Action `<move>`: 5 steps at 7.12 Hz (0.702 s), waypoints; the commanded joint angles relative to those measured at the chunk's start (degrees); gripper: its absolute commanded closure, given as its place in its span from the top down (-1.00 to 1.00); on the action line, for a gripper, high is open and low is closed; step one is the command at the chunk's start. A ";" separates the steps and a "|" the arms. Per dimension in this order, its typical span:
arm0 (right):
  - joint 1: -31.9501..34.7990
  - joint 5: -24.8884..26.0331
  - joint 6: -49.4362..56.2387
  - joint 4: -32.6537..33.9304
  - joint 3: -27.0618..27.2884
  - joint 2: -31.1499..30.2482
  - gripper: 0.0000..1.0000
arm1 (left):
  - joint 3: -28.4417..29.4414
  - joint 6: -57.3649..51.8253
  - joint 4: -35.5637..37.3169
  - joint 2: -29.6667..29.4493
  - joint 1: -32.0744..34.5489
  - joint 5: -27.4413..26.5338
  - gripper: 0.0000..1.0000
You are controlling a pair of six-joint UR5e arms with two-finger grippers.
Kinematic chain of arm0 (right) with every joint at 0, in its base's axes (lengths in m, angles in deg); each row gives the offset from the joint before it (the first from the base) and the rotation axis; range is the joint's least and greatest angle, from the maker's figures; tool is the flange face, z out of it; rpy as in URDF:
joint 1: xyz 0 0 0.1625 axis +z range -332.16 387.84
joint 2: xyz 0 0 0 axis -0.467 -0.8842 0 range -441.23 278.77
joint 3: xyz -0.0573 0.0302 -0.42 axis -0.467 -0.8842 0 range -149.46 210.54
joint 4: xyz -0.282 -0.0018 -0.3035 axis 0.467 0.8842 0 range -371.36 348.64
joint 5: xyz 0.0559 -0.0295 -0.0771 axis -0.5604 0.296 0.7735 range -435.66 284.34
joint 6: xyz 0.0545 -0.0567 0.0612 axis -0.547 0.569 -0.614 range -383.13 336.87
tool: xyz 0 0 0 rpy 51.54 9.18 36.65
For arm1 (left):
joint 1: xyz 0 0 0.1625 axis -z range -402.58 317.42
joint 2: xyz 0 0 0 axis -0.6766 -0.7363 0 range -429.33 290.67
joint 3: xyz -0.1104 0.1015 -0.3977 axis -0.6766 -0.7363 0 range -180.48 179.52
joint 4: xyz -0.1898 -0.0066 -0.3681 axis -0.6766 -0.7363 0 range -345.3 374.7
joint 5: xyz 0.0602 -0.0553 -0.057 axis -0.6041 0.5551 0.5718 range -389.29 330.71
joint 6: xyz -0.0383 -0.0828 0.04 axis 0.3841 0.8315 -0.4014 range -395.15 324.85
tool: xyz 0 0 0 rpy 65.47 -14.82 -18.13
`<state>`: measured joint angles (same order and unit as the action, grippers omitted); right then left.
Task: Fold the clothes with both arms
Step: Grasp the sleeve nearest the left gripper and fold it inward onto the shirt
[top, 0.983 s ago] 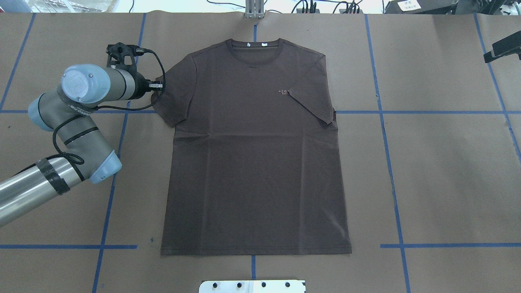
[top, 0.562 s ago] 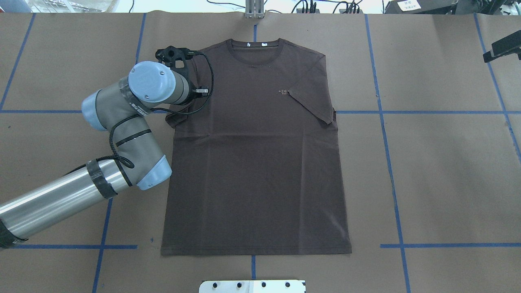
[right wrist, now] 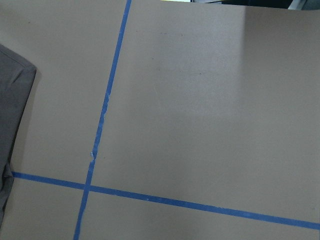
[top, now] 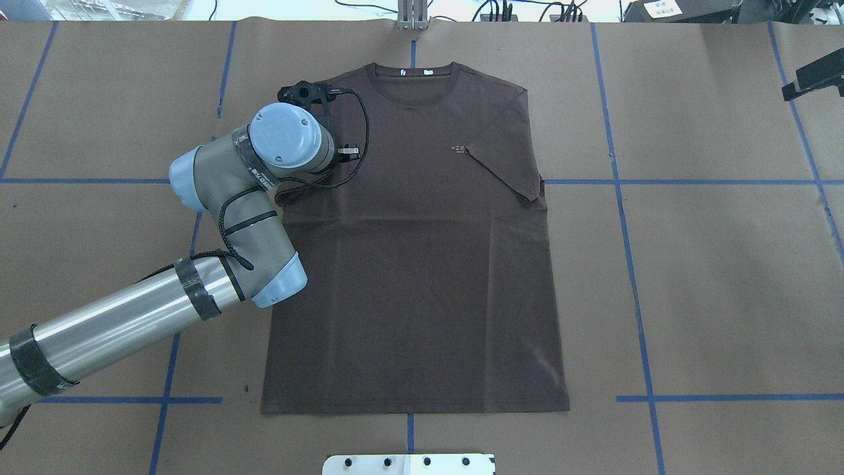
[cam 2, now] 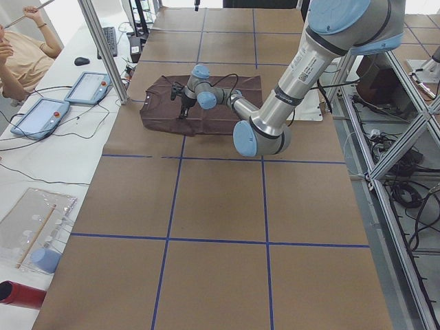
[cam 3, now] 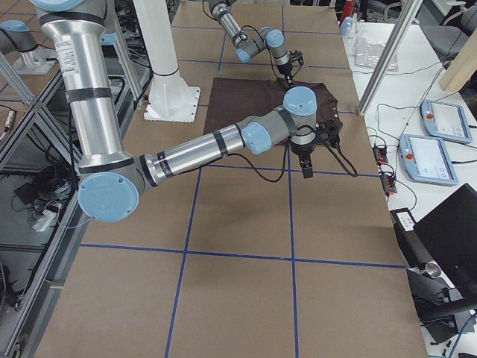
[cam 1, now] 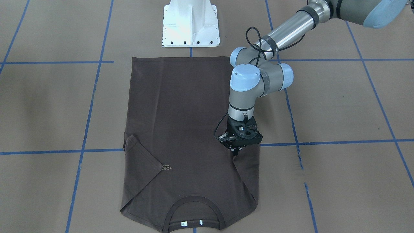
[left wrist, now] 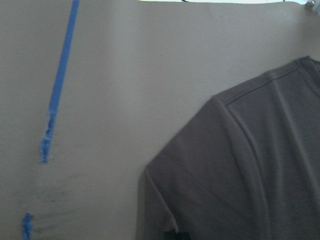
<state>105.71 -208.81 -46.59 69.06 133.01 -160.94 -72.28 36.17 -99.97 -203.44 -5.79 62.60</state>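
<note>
The left gripper (cam 1: 235, 151) is clamped on the inward-folded sleeve (cam 1: 247, 176) of the dark brown T-shirt (top: 422, 264) lying flat on the paper-covered table (top: 712, 264), while the right gripper (cam 3: 308, 171) hangs beside it, and I cannot tell whether its fingers are apart or together.

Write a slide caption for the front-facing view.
Left gripper holds one sleeve folded over the brown T-shirt; other sleeve lies folded.

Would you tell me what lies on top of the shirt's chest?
One sleeve lies folded over it, tip beside the logo. The other sleeve is folded in too, held at the left gripper. The cloth beneath both folds is hidden.
</note>
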 commanded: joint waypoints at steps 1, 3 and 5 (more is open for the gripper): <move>0.00 0.00 0.00 -0.09 -0.07 0.07 1.00 | 0.78 0.14 0.15 -0.89 0.47 -0.04 -1.00; 0.00 0.00 -0.18 0.00 0.10 0.07 1.00 | 1.13 -0.82 -0.20 -0.89 1.35 0.31 -0.36; -0.61 -0.35 -3.23 -0.09 0.45 0.42 1.00 | -3.40 -9.06 0.05 0.24 1.62 3.62 1.00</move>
<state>105.49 -208.93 -47.54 69.04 133.19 -160.70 -72.71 31.00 -100.33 -203.92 -4.36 63.94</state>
